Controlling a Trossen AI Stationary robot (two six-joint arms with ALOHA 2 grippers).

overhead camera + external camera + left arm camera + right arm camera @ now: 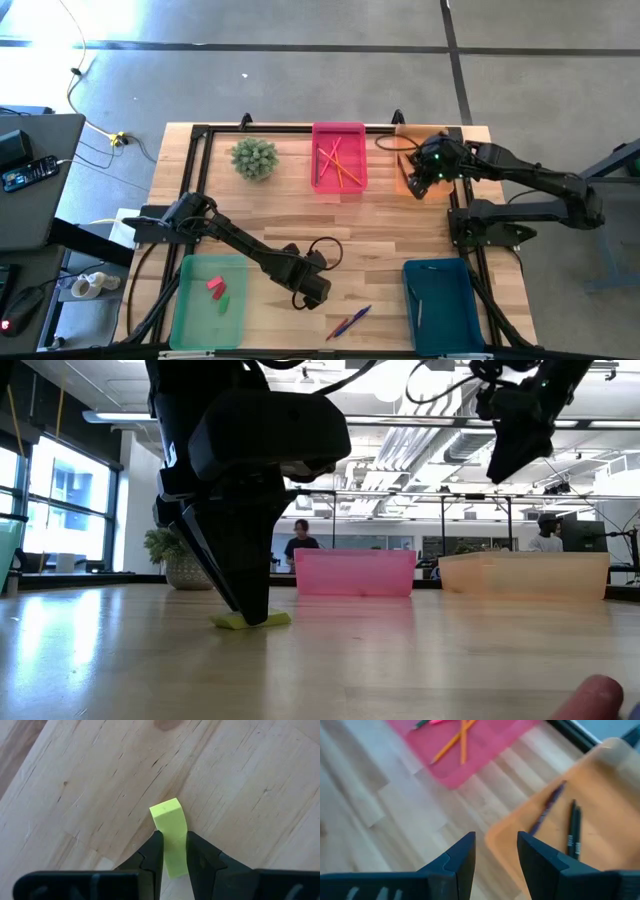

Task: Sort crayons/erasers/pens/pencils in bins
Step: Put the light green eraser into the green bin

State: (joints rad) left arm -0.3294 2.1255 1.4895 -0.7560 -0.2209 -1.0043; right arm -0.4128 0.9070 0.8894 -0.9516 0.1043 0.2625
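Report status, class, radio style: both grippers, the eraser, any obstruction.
Left gripper shut on yellow eraser, low on table. Right gripper open above orange bin. No obstruction seen.

Along the table's (270, 215) far edge a potted plant (254, 158), a bin of pencils (338, 160) and a bin of pens (580, 815) are ranged left to right. Two more bins are set at the near corners, erasers (216, 290) lying in the left one.

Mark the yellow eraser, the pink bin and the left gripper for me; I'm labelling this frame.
yellow eraser (167, 815): left wrist view, its top face.
pink bin (339, 190): high view, its near rim.
left gripper (173, 851): left wrist view, midway between the fingertips, shut on the eraser.
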